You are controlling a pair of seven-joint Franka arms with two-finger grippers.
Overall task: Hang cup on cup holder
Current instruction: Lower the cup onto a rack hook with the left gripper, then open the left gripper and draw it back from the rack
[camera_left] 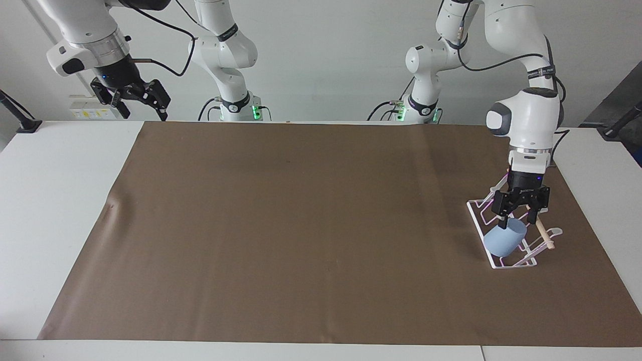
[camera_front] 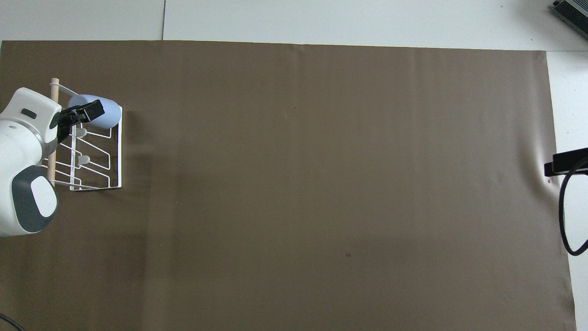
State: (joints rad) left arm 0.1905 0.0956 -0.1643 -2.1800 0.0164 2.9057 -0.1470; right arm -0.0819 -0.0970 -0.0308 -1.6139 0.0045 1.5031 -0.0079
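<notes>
Facing view gives us the best reading of this step: the left gripper (camera_left: 519,218) stands just above the cup holder (camera_left: 512,231), with its fingers spread apart, and they grip nothing. The cup (camera_left: 505,239) sits tilted on the slanted prong at the end of the rack that is farthest from the robots, its narrow base pointing up toward the wooden dowel (camera_left: 543,235) and its wide rim low, toward the middle of the table. We judge that the release is made and the step in hand is now to withdraw without disturbing the cup. One fingertip seems very close to the cup's upper wall, and we cannot tell if it touches, so we would go straight up first and only then move sideways. We would keep the fingers wide during the lift, so that they do not catch the wire loops or the dowel. From the overhead view the cup (camera_front: 101,116) lies at the rack's (camera_front: 119,154) farthest corner, and it looks a little loose there, so a slow retreat is safer. The right gripper (camera_left: 131,99) waits, open, high over the middle of the table's edge at its own end.
</notes>
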